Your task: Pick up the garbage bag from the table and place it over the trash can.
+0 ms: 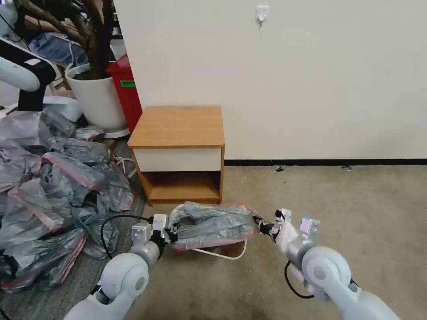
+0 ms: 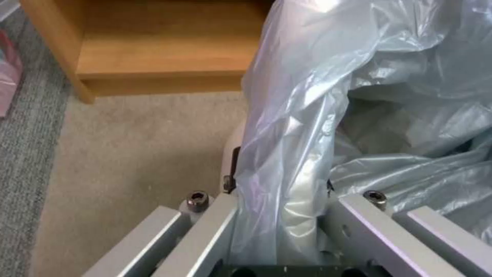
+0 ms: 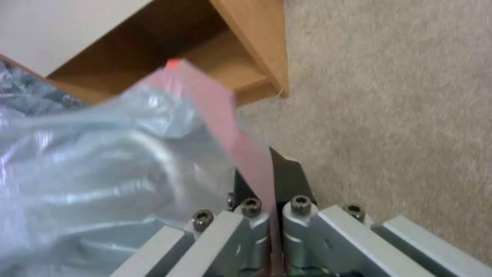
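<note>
From my head I see the garbage bag [image 1: 213,224] stretched between my left gripper [image 1: 172,233] and my right gripper [image 1: 259,225], low over the carpet just before the table [image 1: 178,126], with the cream rim of the trash can [image 1: 222,254] peeking out under it. My right wrist shows what the head cannot: the fingers [image 3: 292,181] pinched together on the bag's pink band [image 3: 225,115], and my left wrist shows grey film bunched between its fingers, clamped on the bag. A heap of bags [image 1: 49,186], a white plant pot [image 1: 98,98] and a red bin [image 1: 129,89] with a green label too small to read stand to my left.
</note>
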